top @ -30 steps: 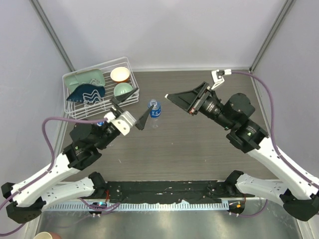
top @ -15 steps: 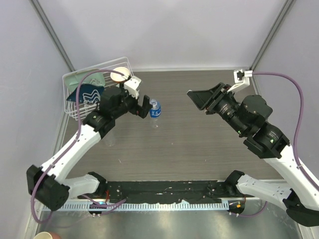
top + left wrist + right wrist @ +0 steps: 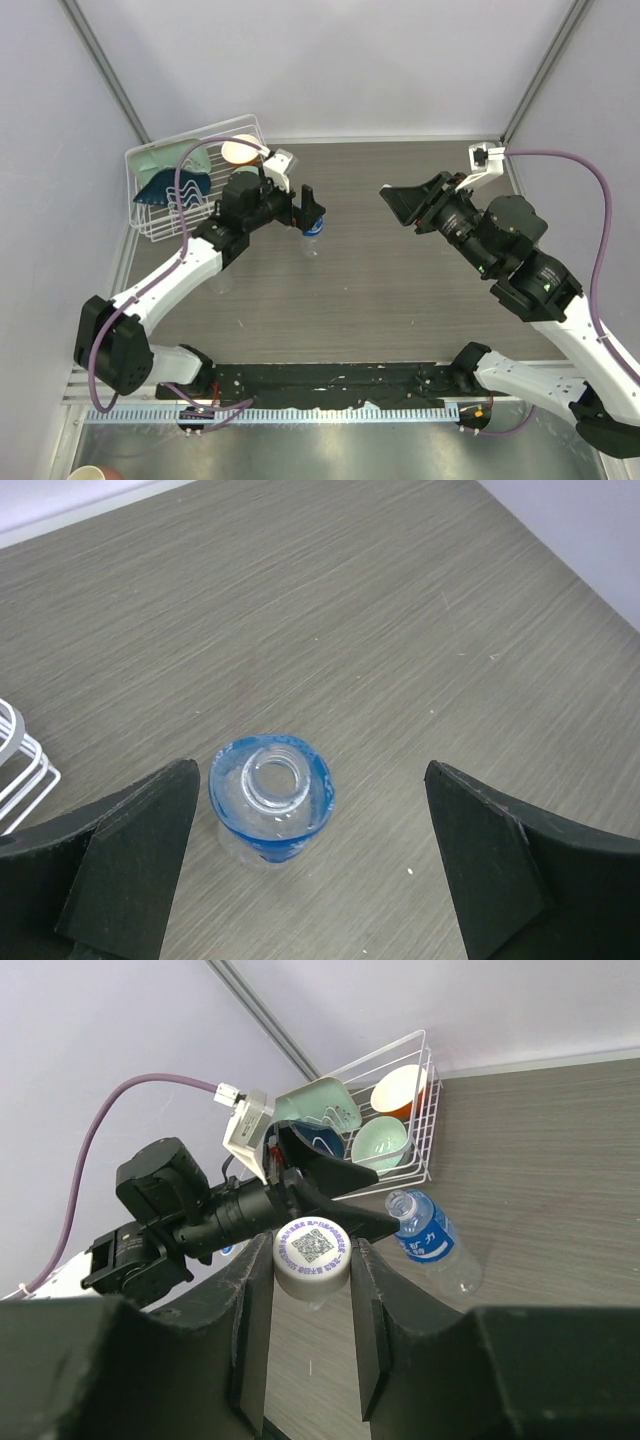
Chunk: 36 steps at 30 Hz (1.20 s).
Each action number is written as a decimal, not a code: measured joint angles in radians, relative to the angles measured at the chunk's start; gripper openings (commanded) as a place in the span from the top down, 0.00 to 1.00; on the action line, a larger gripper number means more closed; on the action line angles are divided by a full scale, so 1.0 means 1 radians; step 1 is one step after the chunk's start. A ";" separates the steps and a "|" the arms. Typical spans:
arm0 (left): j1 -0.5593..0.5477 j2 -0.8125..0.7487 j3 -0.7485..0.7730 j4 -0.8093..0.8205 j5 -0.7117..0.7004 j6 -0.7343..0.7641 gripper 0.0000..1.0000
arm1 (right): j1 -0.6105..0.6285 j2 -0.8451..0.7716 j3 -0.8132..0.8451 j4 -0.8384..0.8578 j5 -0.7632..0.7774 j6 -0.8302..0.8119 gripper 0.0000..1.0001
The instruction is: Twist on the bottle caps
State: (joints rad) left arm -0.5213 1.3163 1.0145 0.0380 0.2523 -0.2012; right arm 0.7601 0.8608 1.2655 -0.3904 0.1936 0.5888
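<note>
While the labelled bottle (image 3: pixel 313 228) stands upright on the table (image 3: pixel 400 300) with its neck bare, nothing of the task looks finished: no cap is on it yet. The left pincer (image 3: pixel 310 780) is spread as wide as it goes, one finger on each side of that bottle near the neck, and neither finger touches it, so it holds nothing. The right pincer (image 3: pixel 310 1272), raised well apart from the bottle over the right half of the table, is closed on a white bottle cap (image 3: pixel 312 1248) with a printed square code on its top. By my reading, the left fingers have yet to close on the bottle, and the cap must then be brought to the neck and turned down. A second bottle and a second cap cannot be made out with any certainty, so that half of the job is probably untouched too. At the far left corner a white wire rack (image 3: pixel 165 228) holds a cream bowl (image 3: pixel 238 151), a green bowl (image 3: pixel 378 1146), a pale green dish (image 3: pixel 160 160) and a dark blue dish (image 3: pixel 160 188). None of these belong to the task.
</note>
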 measured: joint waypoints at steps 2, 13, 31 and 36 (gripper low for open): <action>0.000 0.022 0.000 0.009 -0.017 0.002 0.00 | 0.000 -0.002 -0.003 0.000 0.000 -0.010 0.95; 0.000 0.115 -0.006 0.047 -0.059 0.026 0.00 | 0.000 -0.030 -0.029 0.000 0.006 -0.045 0.94; -0.079 0.243 0.083 -0.057 0.001 0.166 0.46 | 0.000 -0.036 -0.039 0.000 0.014 -0.064 0.95; -0.196 0.339 0.356 -0.412 -0.005 0.310 0.60 | 0.000 -0.033 -0.034 -0.007 0.010 -0.064 0.94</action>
State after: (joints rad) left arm -0.7170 1.6554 1.3705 -0.3740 0.2478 0.1085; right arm 0.7601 0.8276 1.2316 -0.3977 0.2031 0.5243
